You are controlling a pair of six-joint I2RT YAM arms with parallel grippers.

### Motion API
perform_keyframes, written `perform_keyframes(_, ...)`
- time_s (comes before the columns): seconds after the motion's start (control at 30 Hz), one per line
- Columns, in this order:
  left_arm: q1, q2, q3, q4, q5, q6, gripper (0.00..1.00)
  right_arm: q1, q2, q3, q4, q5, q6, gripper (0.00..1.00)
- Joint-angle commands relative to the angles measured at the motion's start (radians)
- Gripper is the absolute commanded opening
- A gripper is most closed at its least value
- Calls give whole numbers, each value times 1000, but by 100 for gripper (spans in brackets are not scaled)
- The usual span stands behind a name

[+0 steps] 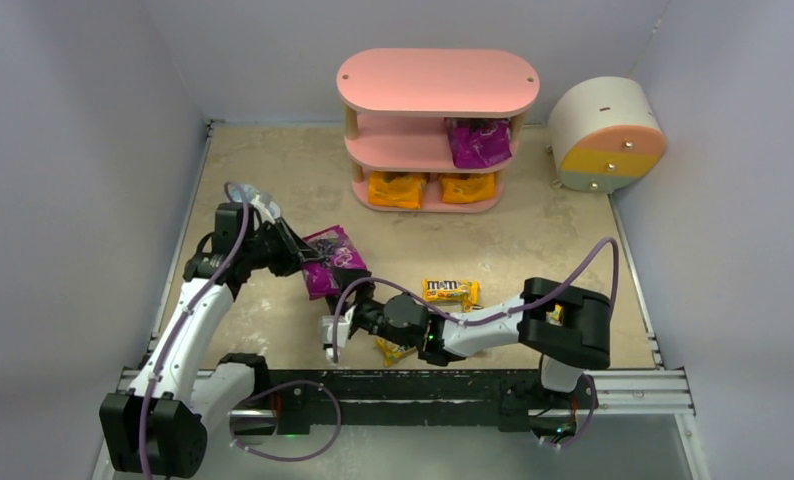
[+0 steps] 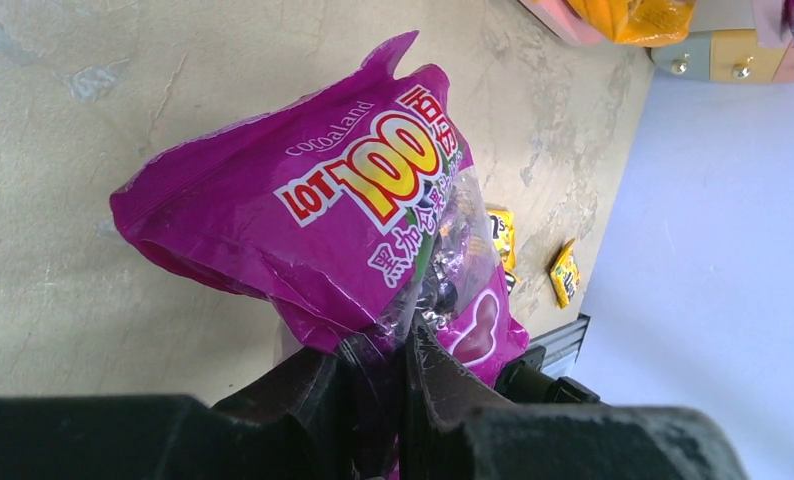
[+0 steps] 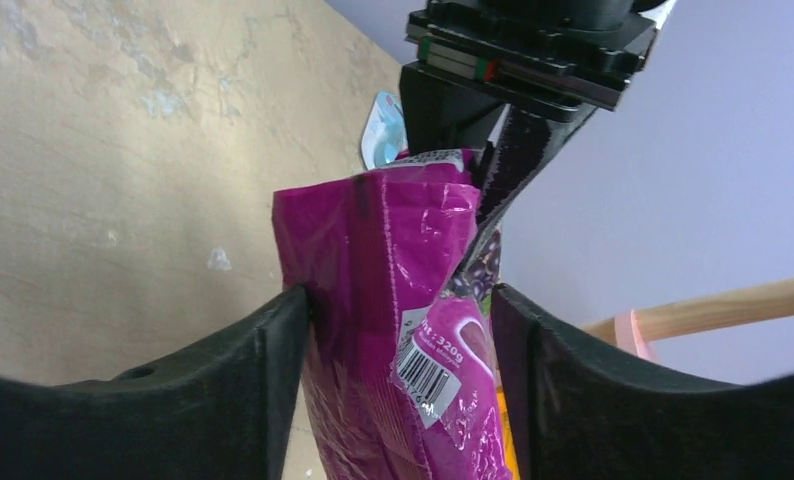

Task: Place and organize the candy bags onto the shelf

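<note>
My left gripper (image 1: 298,258) is shut on a large magenta-purple candy bag (image 1: 333,262) and holds it off the table; in the left wrist view the fingers (image 2: 323,375) pinch the bag (image 2: 303,215) at its lower edge. My right gripper (image 1: 331,335) is open, and in the right wrist view its jaws stand wide on either side of that same bag (image 3: 393,290). The pink shelf (image 1: 438,80) stands at the back, with a magenta bag (image 1: 478,142) on the middle tier and two orange bags (image 1: 397,188) (image 1: 467,187) on the bottom tier. Yellow M&M's packets (image 1: 450,290) lie near the right arm (image 1: 393,350).
A round cream drawer unit (image 1: 608,135) stands right of the shelf. A small pale blue-white packet (image 1: 258,200) sits by my left wrist. Grey walls enclose the table on three sides. A metal rail (image 1: 633,385) runs along the near edge.
</note>
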Motion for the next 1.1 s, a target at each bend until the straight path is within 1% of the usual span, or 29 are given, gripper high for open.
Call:
perform_keyframes(0.0, -29, -17, 60, 52, 68, 3, 0, -17, -7, 47, 25, 0, 21, 60)
perform_keyframes(0.1, -42, -21, 67, 56, 63, 3, 0, -26, -9, 46, 22, 48, 24, 41)
perform_keyframes(0.17, -43, -20, 76, 54, 52, 10, 0, -34, -24, 41, -8, 68, 53, 25)
perform_keyframes(0.2, -43, -18, 84, 52, 44, 18, 6, -39, -41, 38, -23, 69, 78, 15)
perform_keyframes(0.23, -43, -14, 95, 49, 35, 26, 18, -44, -57, 31, -31, 66, 108, 0)
perform_keyframes(0.3, -43, -4, 123, 44, 10, 46, 41, -58, -85, 9, -19, 64, 180, 0)
perform_keyframes(0.33, -43, -3, 135, 46, -7, 54, 51, -64, -99, -3, -17, 68, 227, 0)
perform_keyframes(0.37, -43, -3, 150, 42, -30, 61, 60, -69, -113, -13, -15, 87, 286, 0)
perform_keyframes(0.4, -43, -6, 165, 36, -65, 68, 73, -75, -129, -22, -11, 124, 361, 0)
perform_keyframes(0.43, -43, -14, 179, 35, -100, 79, 81, -81, -145, -30, -10, 170, 448, 0)
perform_keyframes(0.53, -43, -48, 236, -4, -242, 105, 87, -102, -209, -75, 8, 337, 710, 0)
perform_keyframes(0.6, -43, -75, 272, -43, -347, 124, 89, -118, -267, -114, 3, 366, 838, 0)
perform_keyframes(0.67, -43, -104, 294, -59, -415, 150, 90, -132, -333, -130, -27, 399, 958, 0)
perform_keyframes(0.73, -43, -143, 292, -70, -466, 154, 91, -158, -398, -110, -134, 433, 1142, 0)
perform_keyframes(0.8, -43, -182, 265, -55, -496, 154, 92, -184, -460, -65, -306, 435, 1360, 0)
perform_keyframes(0.83, -43, -198, 249, -47, -512, 153, 93, -198, -491, -49, -348, 418, 1435, 0)
perform_keyframes(0.9, -43, -220, 219, -27, -520, 158, 93, -208, -522, -26, -339, 426, 1500, 0)
perform_keyframes(1.0, -43, -225, 202, -23, -516, 164, 95, -230, -534, 53, -411, 524, 1607, 0)
perform_keyframes(1.07, -43, -218, 194, -21, -512, 169, 95, -255, -524, 105, -425, 558, 1648, 0)
